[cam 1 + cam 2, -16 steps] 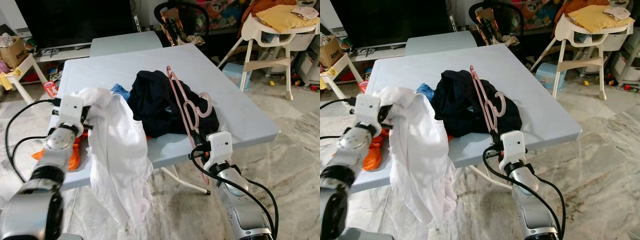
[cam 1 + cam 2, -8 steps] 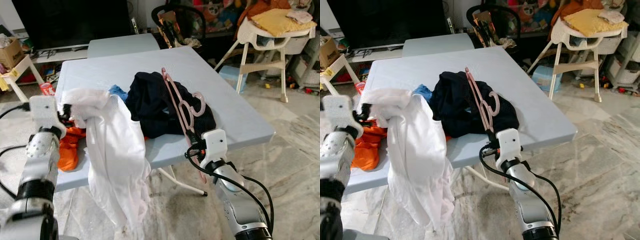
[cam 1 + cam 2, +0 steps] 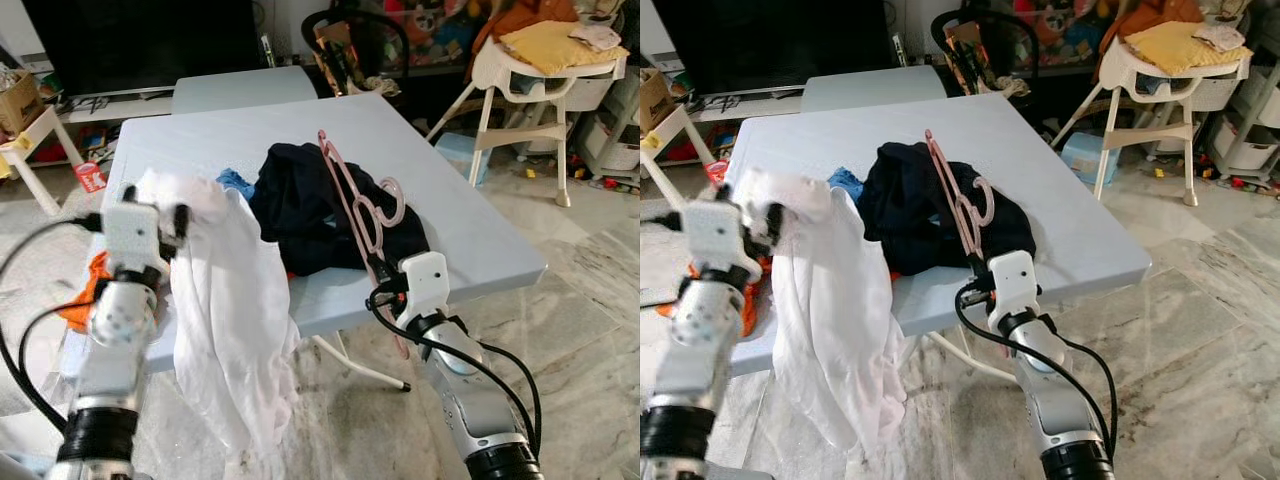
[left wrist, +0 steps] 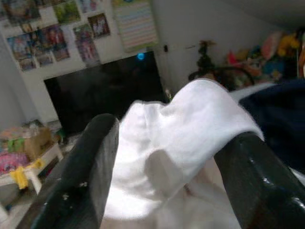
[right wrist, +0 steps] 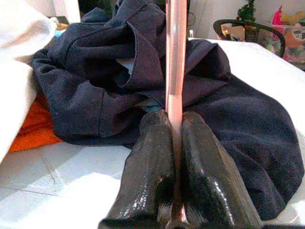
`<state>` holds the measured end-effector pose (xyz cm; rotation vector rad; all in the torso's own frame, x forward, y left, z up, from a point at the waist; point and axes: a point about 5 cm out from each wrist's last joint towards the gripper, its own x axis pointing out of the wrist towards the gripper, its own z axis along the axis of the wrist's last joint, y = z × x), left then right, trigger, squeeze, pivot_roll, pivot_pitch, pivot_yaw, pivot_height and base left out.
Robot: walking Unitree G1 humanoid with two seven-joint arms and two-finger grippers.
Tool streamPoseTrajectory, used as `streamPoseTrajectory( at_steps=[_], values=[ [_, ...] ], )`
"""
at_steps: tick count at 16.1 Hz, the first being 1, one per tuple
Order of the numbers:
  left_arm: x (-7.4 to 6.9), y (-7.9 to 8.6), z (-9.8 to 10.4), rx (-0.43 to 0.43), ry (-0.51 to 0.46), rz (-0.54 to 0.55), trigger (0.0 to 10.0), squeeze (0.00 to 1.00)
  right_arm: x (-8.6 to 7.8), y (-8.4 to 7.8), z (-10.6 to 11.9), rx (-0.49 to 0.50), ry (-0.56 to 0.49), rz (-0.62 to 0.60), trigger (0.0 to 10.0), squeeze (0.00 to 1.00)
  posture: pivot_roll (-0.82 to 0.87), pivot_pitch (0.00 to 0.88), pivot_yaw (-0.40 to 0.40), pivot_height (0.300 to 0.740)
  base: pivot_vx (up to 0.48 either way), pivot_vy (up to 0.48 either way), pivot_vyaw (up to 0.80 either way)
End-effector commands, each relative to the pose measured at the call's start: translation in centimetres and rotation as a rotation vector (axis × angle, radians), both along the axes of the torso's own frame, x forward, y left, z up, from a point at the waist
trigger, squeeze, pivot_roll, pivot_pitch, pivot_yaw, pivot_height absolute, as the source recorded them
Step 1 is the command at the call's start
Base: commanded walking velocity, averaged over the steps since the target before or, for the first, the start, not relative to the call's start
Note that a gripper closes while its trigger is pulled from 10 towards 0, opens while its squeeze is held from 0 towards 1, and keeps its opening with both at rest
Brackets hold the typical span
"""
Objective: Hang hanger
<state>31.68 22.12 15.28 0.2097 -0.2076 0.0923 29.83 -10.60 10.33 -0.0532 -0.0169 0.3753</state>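
Observation:
A pink hanger (image 3: pixel 355 195) leans upright over a dark navy garment (image 3: pixel 300 205) piled on the pale blue table (image 3: pixel 230 135). My right gripper (image 3: pixel 385 290) is at the table's near edge, shut on the hanger's lower bar (image 5: pixel 176 52). The two fingers (image 5: pixel 152 157) are pressed against the bar. At the table's left side, my left gripper (image 3: pixel 165 222) is shut on a white garment (image 3: pixel 225 300). The garment hangs from it down past the table edge towards the floor. In the left wrist view the white cloth (image 4: pixel 190 105) bunches between the black fingers (image 4: pixel 95 157).
An orange cloth (image 3: pixel 85 295) and a blue cloth (image 3: pixel 237 183) lie on the table by the navy pile. A second small table (image 3: pixel 240 87), a TV (image 3: pixel 140 40) and a black chair (image 3: pixel 350 35) stand behind. A high chair (image 3: pixel 530 60) is at the far right.
My left arm, which had swung out to the left half a second ago, has come back right towards the table with the white garment. My right gripper still holds the hanger.

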Motion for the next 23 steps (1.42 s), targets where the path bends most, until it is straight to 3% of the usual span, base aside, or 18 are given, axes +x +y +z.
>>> streamPoseTrajectory(
  at_steps=[1, 3, 6, 7, 9, 11, 14, 17, 20, 23],
  values=[
    [-0.1, 1.0, -0.6, -0.073, 0.062, 0.068, 10.0, 1.0, 0.1, 0.1, -0.7, -0.013, 0.038, 0.009, 10.0, 0.0, -0.07, 0.0, 0.02, 0.74, 0.0, 0.0, 0.0],
    [-0.3, 1.8, -2.1, -0.169, 0.178, 0.118, 10.0, 1.0, 0.3, 0.0, -0.6, -0.016, 0.035, 0.007, 10.0, 0.0, -0.07, 0.0, 0.021, 0.74, 0.0, 0.0, 0.0],
    [-0.7, 2.3, -4.0, -0.178, 0.328, 0.142, 10.0, 1.0, 0.3, -0.1, -0.7, -0.016, 0.032, 0.003, 10.0, 0.0, -0.06, 0.0, 0.026, 0.74, 0.0, 0.0, 0.0],
    [-0.8, 2.4, -4.2, -0.253, 0.374, 0.163, 10.0, 1.0, 0.2, 0.0, -0.8, -0.015, 0.034, 0.005, 10.0, 0.0, -0.07, 0.0, 0.027, 0.74, 0.0, 0.0, 0.0],
    [-0.7, 2.2, -3.2, -0.306, 0.385, 0.15, 10.0, 1.0, 0.2, 0.1, -0.8, -0.013, 0.035, 0.01, 10.0, 0.0, -0.06, 0.0, 0.026, 0.74, 0.0, 0.0, 0.0],
    [-0.8, 1.7, -2.5, -0.247, 0.356, 0.114, 10.0, 1.0, 0.2, 0.2, -0.8, -0.013, 0.034, 0.014, 10.0, 0.0, -0.06, 0.0, 0.028, 0.74, 0.0, 0.0, 0.0],
    [-2.4, -0.5, -2.4, -0.054, 0.3, 0.066, 10.0, 1.0, 0.3, 0.3, -0.8, -0.013, 0.031, 0.015, 10.0, 0.0, -0.05, 0.0, 0.027, 0.74, 0.0, 0.0, 0.0],
    [-4.2, -3.6, -3.9, -0.08, 0.315, -0.012, 10.0, 1.0, 0.3, 0.3, -0.8, -0.012, 0.032, 0.018, 10.0, 0.0, -0.05, 0.0, 0.026, 0.74, 0.0, 0.0, 0.0],
    [-5.4, -4.7, -4.6, -0.084, 0.317, -0.095, 10.0, 1.0, 0.3, 0.4, -0.8, -0.011, 0.033, 0.021, 10.0, 0.0, -0.05, 0.0, 0.026, 0.74, 0.0, 0.0, 0.0],
    [-6.4, -4.6, -5.1, -0.08, 0.328, -0.07, 10.0, 1.0, 0.3, 0.5, -0.9, -0.013, 0.035, 0.022, 10.0, 0.0, -0.05, 0.0, 0.026, 0.74, 0.0, 0.0, 0.0]
  ],
)
